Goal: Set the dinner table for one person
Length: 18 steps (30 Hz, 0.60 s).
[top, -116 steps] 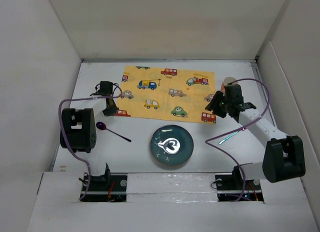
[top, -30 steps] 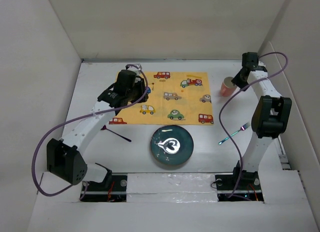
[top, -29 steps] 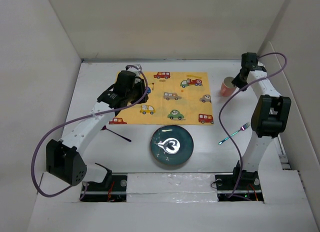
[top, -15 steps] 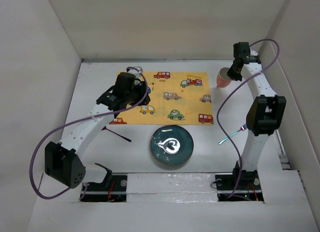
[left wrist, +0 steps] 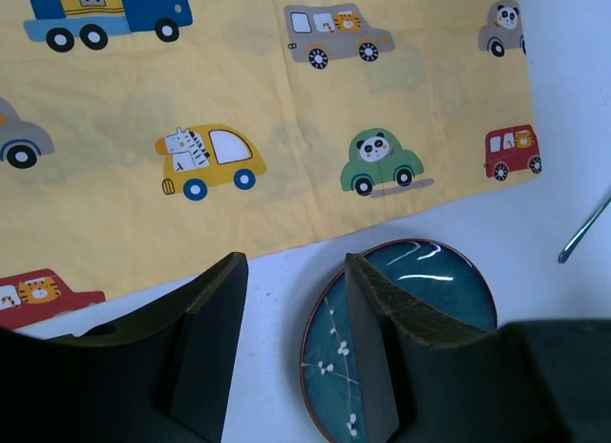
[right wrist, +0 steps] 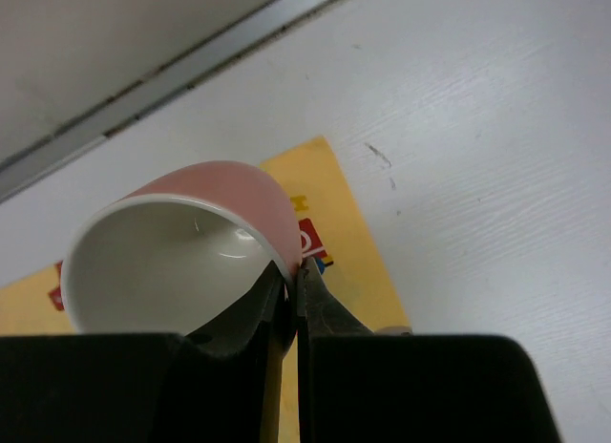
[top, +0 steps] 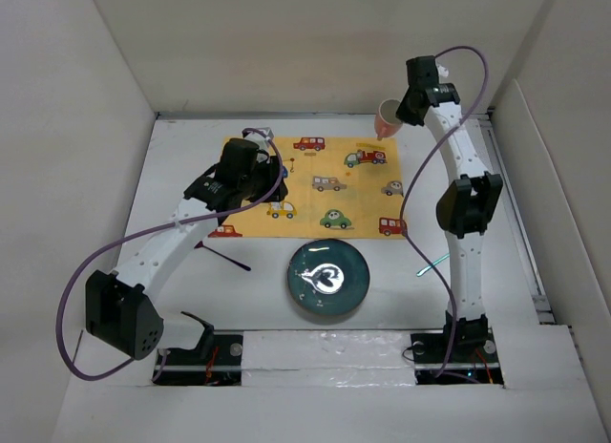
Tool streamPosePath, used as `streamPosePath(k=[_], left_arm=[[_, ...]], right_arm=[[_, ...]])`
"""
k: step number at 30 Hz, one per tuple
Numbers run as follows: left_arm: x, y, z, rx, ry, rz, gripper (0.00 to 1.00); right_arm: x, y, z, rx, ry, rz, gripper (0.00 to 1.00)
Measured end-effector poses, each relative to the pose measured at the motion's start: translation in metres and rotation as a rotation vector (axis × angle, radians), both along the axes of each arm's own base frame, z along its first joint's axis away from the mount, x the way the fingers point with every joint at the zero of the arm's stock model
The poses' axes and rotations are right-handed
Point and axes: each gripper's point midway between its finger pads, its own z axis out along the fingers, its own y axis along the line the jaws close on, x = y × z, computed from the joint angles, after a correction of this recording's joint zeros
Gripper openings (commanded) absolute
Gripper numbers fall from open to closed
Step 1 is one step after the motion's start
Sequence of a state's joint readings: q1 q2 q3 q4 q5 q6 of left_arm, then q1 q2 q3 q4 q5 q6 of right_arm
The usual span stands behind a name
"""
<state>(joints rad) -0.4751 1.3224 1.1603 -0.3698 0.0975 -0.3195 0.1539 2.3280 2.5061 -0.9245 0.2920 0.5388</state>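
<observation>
On the white dinner table [top: 172,166] lies a yellow placemat [top: 325,200] printed with cartoon cars. My right gripper [top: 403,111] is shut on the rim of a pink cup [top: 386,120], holding it tilted in the air over the placemat's back right corner. In the right wrist view the cup [right wrist: 191,233] shows its white inside, with the gripper [right wrist: 293,276] pinching its wall. My left gripper [top: 256,183] hovers open and empty over the placemat's left part; its wrist view shows the gripper [left wrist: 291,271] with wide-spread jaws.
A dark blue plate [top: 329,278] sits in front of the placemat, also seen as the plate [left wrist: 430,281]. A teal fork [top: 431,265] lies to its right, partly behind the right arm. A purple spoon [top: 224,255] lies to its left. White walls surround the table.
The right arm closed on the pink cup, lifted it off the table right of the placemat and carried it back and left. The left gripper's jaws spread wider.
</observation>
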Motion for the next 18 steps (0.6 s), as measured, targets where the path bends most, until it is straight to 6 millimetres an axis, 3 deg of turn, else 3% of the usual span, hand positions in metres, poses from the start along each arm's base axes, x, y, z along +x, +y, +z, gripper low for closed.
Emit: streamPosePath(k=[4, 7, 18], left_arm=[[0.0, 0.0, 0.0, 0.001, 0.001, 0.001, 0.42], [0.0, 0.0, -0.002, 0.003, 0.005, 0.001, 0.42], [0.003, -0.001, -0.012, 0.015, 0.029, 0.006, 0.42]], right_arm=[[-0.005, 0.004, -0.048, -0.012, 0.118, 0.012, 0.0], [-0.008, 0.004, -0.065, -0.017, 0.164, 0.013, 0.0], [-0.007, 0.005, -0.071, -0.015, 0.171, 0.016, 0.0]])
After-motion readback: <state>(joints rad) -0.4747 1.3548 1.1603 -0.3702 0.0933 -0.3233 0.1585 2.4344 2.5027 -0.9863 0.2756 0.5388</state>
